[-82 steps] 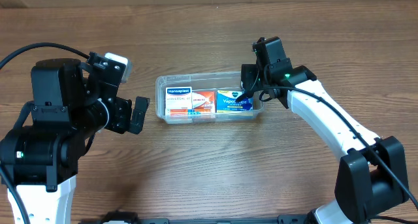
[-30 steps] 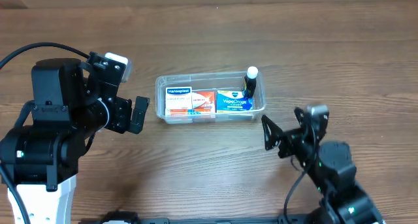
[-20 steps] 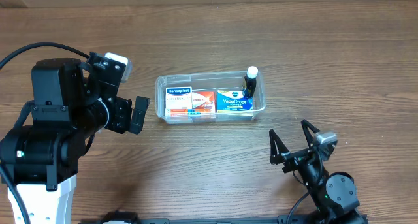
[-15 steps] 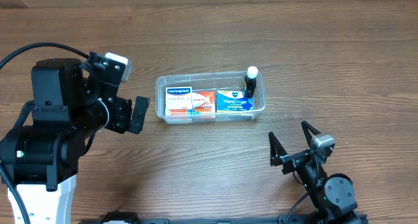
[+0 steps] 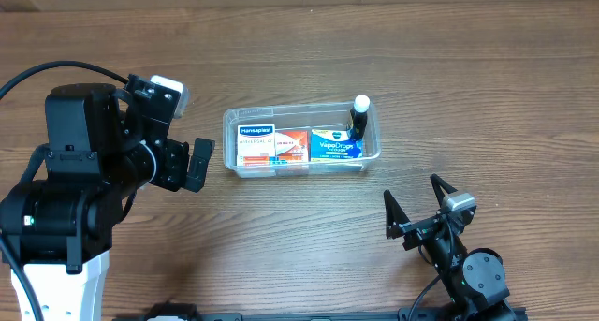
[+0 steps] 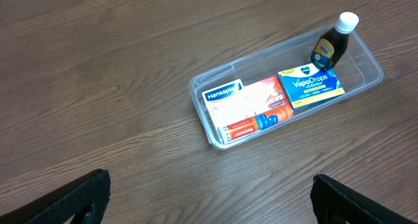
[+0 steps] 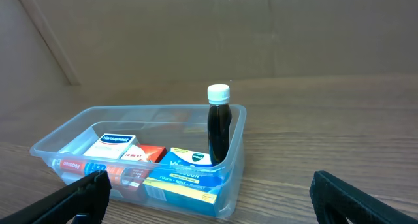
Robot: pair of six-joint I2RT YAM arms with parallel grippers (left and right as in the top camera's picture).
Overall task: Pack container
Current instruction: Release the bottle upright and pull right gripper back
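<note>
Overhead, the clear rectangular plastic tub (image 5: 228,143) lies mid-frame on the wooden worktop (image 5: 468,78), long axis left-to-right. The left end effector (image 5: 182,126), spread wide, is nearer, just off its left end. The right end effector (image 5: 414,197), also spread, sits lower right.

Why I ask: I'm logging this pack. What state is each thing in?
Container: lidless, holding three boxes, a tube and a bottle.
Bottle: upright, capped, in an end corner.
Blue box: flat, beside the bottle.
Orange box: flat, mid-container.
White box: flat, at the opposite end.
Left gripper: jaws open, empty.
Right gripper: jaws open, empty.
</note>
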